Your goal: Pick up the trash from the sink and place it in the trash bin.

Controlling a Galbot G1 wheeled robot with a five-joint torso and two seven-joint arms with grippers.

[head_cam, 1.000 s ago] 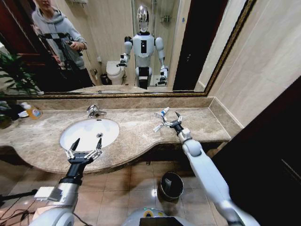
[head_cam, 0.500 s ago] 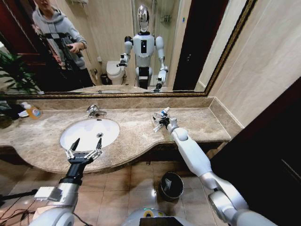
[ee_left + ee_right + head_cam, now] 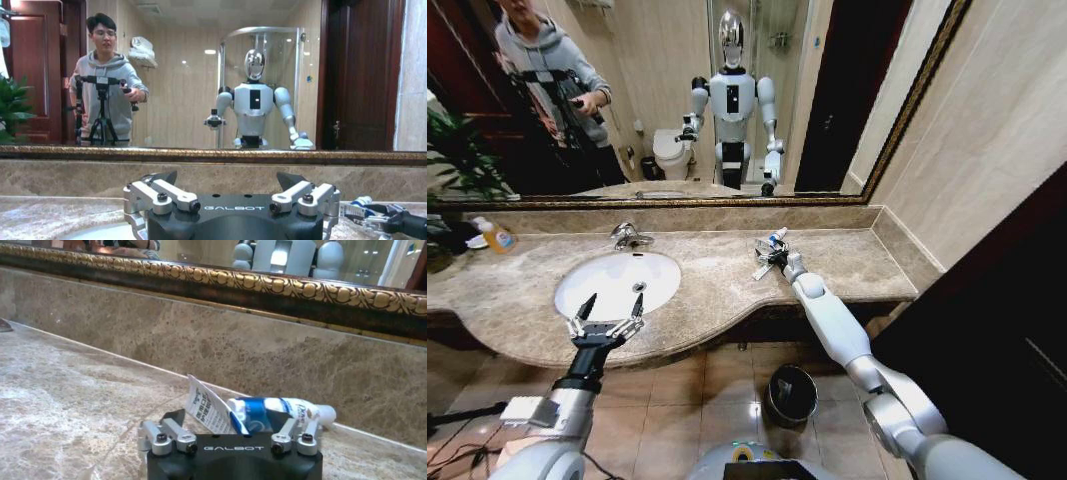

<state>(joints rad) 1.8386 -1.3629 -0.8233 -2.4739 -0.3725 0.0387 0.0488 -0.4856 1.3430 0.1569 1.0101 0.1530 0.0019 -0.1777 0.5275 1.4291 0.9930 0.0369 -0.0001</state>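
Now right claw (image 3: 772,255) straddles a white-capped tube (image 3: 280,410) near the marble backsplash (image 3: 200,340), unclenched; left claw (image 3: 607,318) gapes over the sink (image 3: 617,280)

Right gripper (image 3: 770,256) reaches the trash (image 3: 775,240) at one o'clock; left gripper (image 3: 608,312) hovers, fingers spread, over the sink (image 3: 577,280) at nine.

The marble counter (image 3: 717,275) between the sink (image 3: 617,283) and the tube (image 3: 775,238) lay bare and passable. Behind the tube, the backsplash (image 3: 200,335) and mirror frame (image 3: 220,280) blocked the way. The bin (image 3: 791,393) stood open-topped on bare floor below.
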